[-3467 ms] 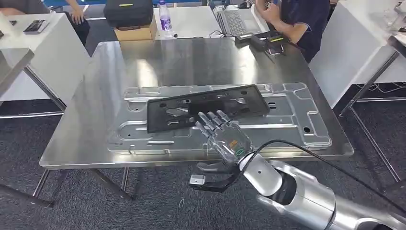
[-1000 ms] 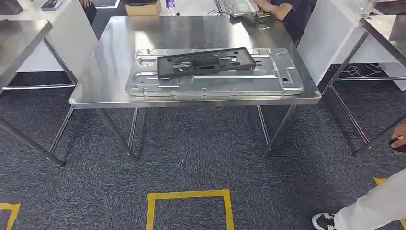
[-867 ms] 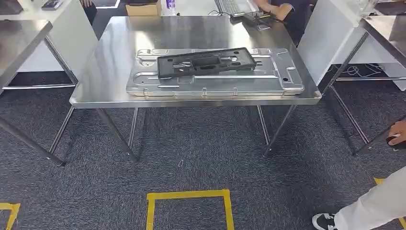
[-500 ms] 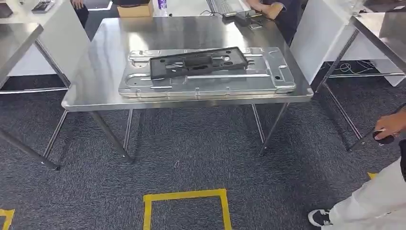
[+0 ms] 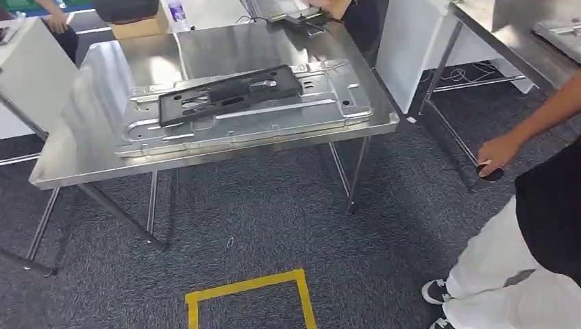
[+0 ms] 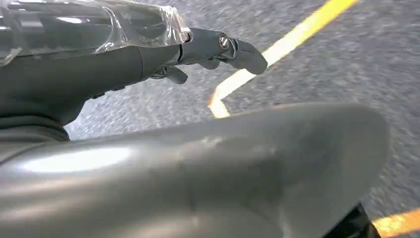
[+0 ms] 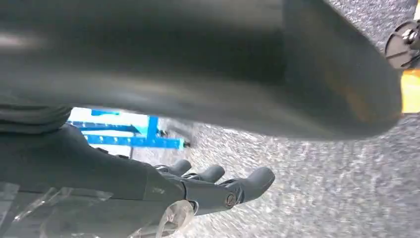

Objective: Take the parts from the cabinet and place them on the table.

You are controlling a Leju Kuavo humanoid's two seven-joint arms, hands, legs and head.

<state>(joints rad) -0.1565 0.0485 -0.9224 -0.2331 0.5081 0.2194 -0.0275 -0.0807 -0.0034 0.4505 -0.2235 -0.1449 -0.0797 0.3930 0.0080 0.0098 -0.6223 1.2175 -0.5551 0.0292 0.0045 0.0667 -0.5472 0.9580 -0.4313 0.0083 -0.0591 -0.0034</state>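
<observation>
Dark fingers [image 7: 218,186] straight, over carpet [image 7: 322,188]

The frame part [image 5: 229,94] lies on the metal panel [image 5: 329,103], which lies on the counter [image 5: 82,137]. A taped floor square [image 5: 248,288] lies before the counter; a person [image 5: 527,233] stands to its right.

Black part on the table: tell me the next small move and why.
Probably keep turning away toward the cabinet: the black part already lies on the metal plate on the table, and both the left hand and right hand hold nothing.
</observation>
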